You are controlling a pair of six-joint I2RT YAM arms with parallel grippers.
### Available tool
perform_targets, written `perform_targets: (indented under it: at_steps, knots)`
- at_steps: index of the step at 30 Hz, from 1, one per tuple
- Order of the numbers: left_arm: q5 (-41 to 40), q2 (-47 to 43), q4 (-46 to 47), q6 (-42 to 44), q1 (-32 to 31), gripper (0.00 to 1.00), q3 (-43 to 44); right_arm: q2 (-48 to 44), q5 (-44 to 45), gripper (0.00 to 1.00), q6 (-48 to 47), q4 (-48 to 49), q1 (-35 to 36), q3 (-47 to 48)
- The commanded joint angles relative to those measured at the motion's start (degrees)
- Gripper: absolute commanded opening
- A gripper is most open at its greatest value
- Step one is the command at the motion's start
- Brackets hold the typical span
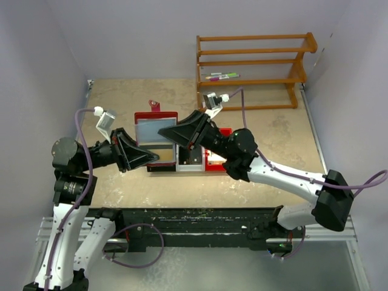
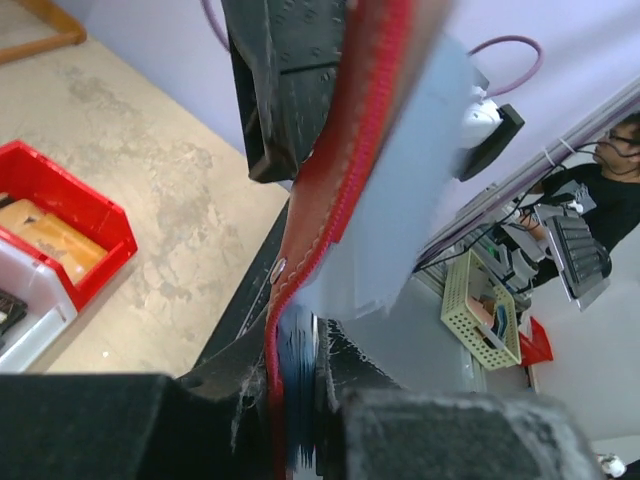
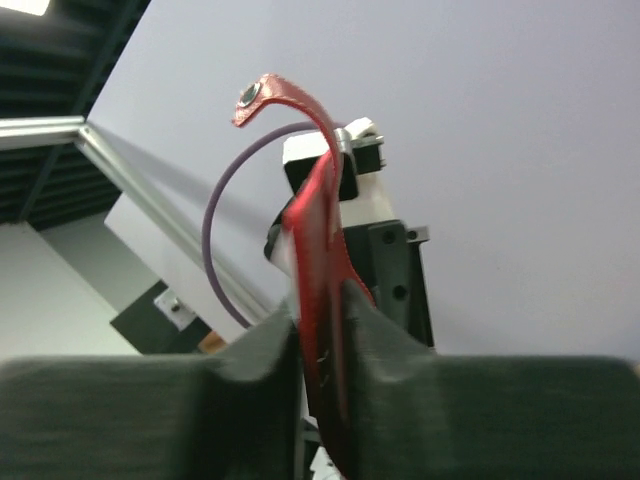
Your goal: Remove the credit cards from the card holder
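Left pincer point(image 2: 292, 400) seemingly pinches card holder, right pincer point(image 3: 322, 365) partly open around it point(image 1: 153, 132).

Table point(image 1: 121, 97): tan, mottled top, with pale lilac walls point(image 1: 36, 60) on three sides.

Back right: wooden rack point(image 1: 254, 66), orange-brown with slatted tiers, standing close to the rear wall. A few markers point(image 1: 222, 76) lie on one of its lower tiers.

Mid-table: red bin point(image 1: 216, 161), a white tray point(image 1: 190, 168) just beside it on the left. Both are partly hidden.

Near edge: a black rail point(image 1: 200, 219) runs across.

Left wrist view, beyond the enclosure: a pale green perforated basket point(image 2: 480, 320) and a person in dark clothes point(image 2: 600, 195).
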Motion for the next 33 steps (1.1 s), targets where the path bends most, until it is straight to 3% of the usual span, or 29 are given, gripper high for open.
perform_targets:
  at_steps: [1,6,9,15,19,27,30,33]
  knots:
    - [-2.6,2.5,-6.6,2.6,-0.1,0.06,5.6,-5.4,1.0,0.48,-4.9,-3.0,-0.2,-2.2]
    - [-1.7,5.4,-13.5,5.7,-0.1,0.03,7.8,-6.0,-11.2,0.71,-25.7,-28.9,-1.5,8.7]
    - [-0.8,6.5,-16.2,7.0,-0.1,0.02,8.6,-3.2,-14.9,0.73,-34.6,-45.3,-1.9,16.3]
    - [2.0,7.6,-17.0,5.8,-0.1,0.02,9.3,0.4,-8.8,0.69,-48.7,-65.1,-2.0,26.7]
    - [3.0,8.5,-20.5,8.3,-0.1,0.02,10.5,-0.1,-8.1,0.61,-51.0,-66.5,-1.9,27.3]
    - [4.3,10.2,-27.5,16.6,-0.1,0.01,12.1,-1.6,-7.0,0.15,-47.8,-61.5,-2.0,26.2]
    - [4.6,11.2,-30.2,20.4,-0.1,0.01,13.0,-1.6,-7.7,0.14,-46.2,-58.9,-1.9,26.0]
    - [5.0,12.2,-33.3,23.3,-0.1,0.01,14.4,-1.2,-8.1,0.33,-45.3,-57.7,-1.9,25.9]
